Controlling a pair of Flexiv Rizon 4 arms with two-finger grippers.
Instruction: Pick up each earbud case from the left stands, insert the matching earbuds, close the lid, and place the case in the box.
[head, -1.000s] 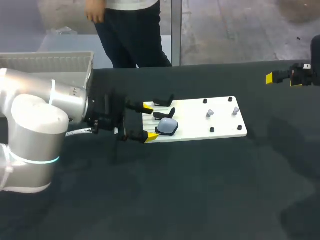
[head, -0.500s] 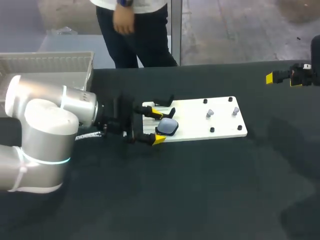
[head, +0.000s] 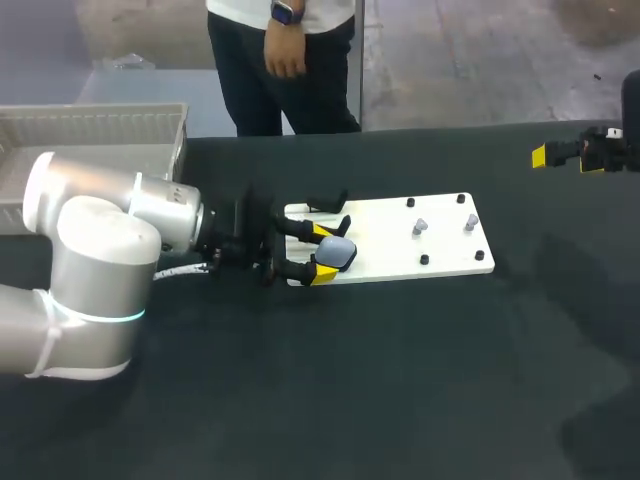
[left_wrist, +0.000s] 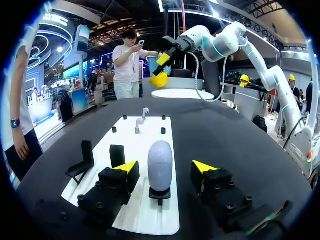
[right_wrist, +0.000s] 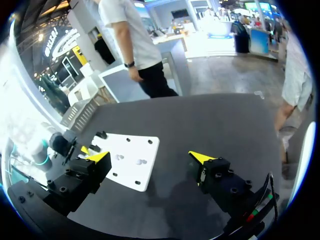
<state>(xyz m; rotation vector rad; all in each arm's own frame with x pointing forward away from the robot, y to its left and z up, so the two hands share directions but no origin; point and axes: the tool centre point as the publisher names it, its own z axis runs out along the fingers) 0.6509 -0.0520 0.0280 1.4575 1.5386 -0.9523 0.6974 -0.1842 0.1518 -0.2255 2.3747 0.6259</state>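
From above, I am holding my left pincer low over the nine o'clock end of the white board. Its fingers are spread wide, one at twelve and one at six o'clock of the earbud case. The earbuds are standing toward the board's three o'clock end. The box is waiting at ten o'clock of my left arm. My right pincer is hanging well apart at the table's two o'clock corner.

Along my left wrist, the left pincer is gaping with nothing in its hold. The earbud case is sitting upright on its stand between the fingers, a gap showing on each side. Two empty stands are beside my nine o'clock finger. The earbuds are ahead at twelve.

Along my right wrist, the right pincer is wide open and empty, with the white board ahead toward eleven.

I judge the risk to be in the closing. The case is rounded and smooth, so an off-centre pinch may be squirting it off the stand or tipping it over. My nine o'clock finger is also running close to the neighbouring stand and may snag it when lifting.
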